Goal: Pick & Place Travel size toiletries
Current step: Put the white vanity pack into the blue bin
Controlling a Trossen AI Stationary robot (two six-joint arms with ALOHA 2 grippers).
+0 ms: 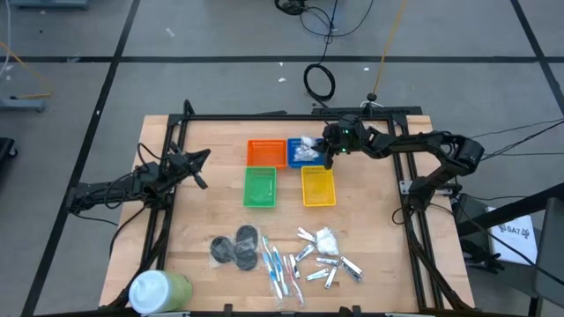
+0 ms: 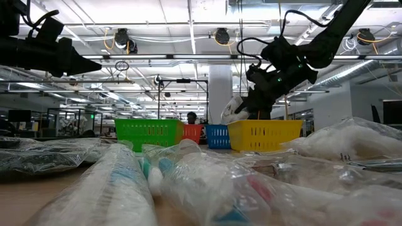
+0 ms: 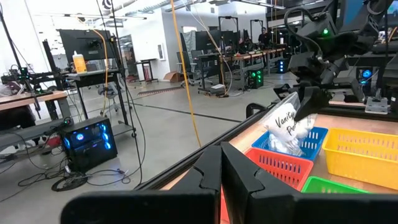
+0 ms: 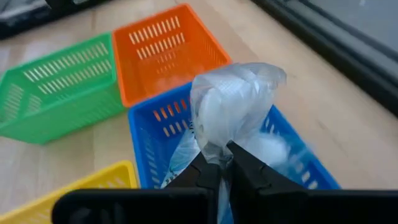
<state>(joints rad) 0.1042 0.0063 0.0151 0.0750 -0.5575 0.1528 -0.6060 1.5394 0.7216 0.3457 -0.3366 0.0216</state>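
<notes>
- Over the far edge of the bench, the right gripper (image 4: 225, 163) holds a white puffy packet (image 4: 233, 106) above the blue basket (image 4: 152, 134), its two fingers pinched narrowly on the clear wrapper.
- The grip takes only a fold of thin film, so the packet could slip free early; hanging close to the basket's rim, it could land on the wall and tip toward the orange basket (image 1: 261, 152) just beside it.
- A second packet seems to lie in the blue basket already, so a release from this height could leave the new one perched on top or rolling out.
- At the left edge of the bench the left gripper (image 1: 199, 159) waits with its fingers pressed together on nothing, well apart from the baskets.
- The remaining toiletries lie near the front edge: white packets (image 1: 326, 238), silver clippers (image 1: 339, 267), toothbrushes (image 1: 280, 269) and dark discs (image 1: 236, 246), with a white-and-green tub (image 1: 159, 289) at the front left corner.
- Only the right wrist view shows how little film the fingers hold; the high view shows that the green basket (image 1: 259, 187) and yellow basket (image 1: 318, 186) hold nothing visible; the left wrist view alone shows printed lettering on the hanging packet.
</notes>
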